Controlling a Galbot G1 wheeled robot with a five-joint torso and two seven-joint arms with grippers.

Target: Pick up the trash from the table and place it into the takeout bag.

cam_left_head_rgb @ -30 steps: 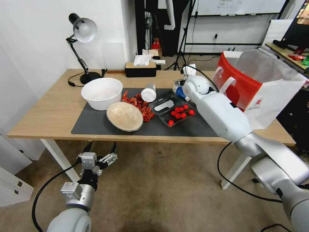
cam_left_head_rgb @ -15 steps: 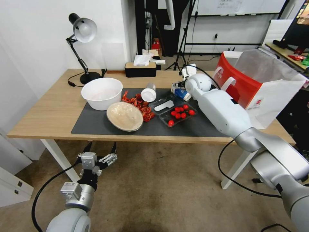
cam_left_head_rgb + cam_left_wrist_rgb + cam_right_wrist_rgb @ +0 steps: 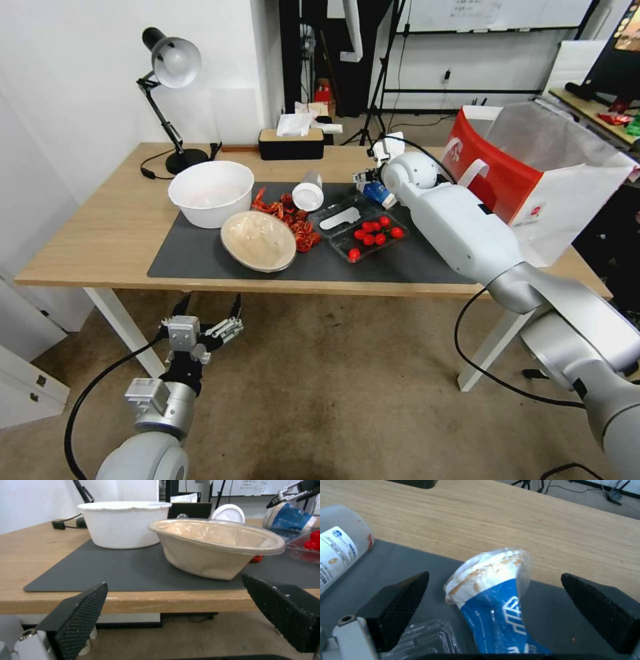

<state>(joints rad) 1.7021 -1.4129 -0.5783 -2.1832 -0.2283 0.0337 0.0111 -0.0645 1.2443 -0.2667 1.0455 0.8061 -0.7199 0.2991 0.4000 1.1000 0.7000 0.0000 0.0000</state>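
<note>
A long wooden desk carries a grey mat. At its right end the red-and-white bag stands open, ready for trash. On the mat sit a white bowl, a beige bowl, a tomato tray and a toppled white cup. The right hand hovers released over the blue cup lying on the mat, fingers straddling it, apparently for a grasp. The left hand, also spread, hangs idle below the desk edge.

Matt grey mat on light-wood table
</note>
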